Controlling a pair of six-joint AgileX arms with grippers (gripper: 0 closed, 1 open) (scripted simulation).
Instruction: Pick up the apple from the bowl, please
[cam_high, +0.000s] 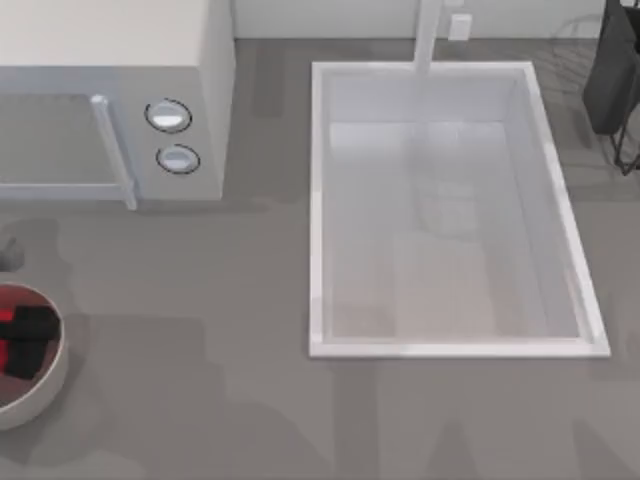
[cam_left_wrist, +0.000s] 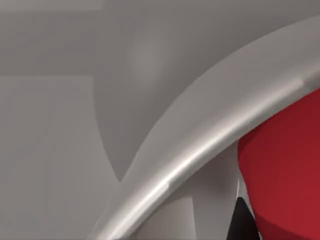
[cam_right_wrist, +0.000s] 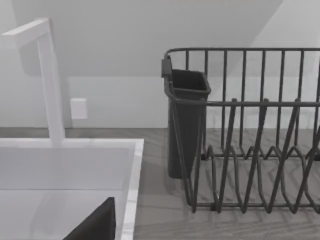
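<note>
The bowl (cam_high: 50, 375) sits at the table's left edge, cut off by the top view's border. Inside it lies the red apple (cam_high: 10, 318), partly covered by my black left gripper (cam_high: 30, 340), which is down in the bowl right on top of the fruit. In the left wrist view the bowl's pale rim (cam_left_wrist: 200, 150) sweeps across close up, with the apple (cam_left_wrist: 285, 175) just behind it and a black tip of the left gripper (cam_left_wrist: 242, 222) against it. A dark part of my right gripper (cam_right_wrist: 95, 227) hangs over the sink's corner.
A microwave (cam_high: 110, 100) stands at the back left. A white sink (cam_high: 330, 200) with a tap (cam_right_wrist: 50, 80) fills the middle right. A dark dish rack (cam_right_wrist: 250, 150) with a cutlery cup (cam_right_wrist: 185, 125) stands at the back right.
</note>
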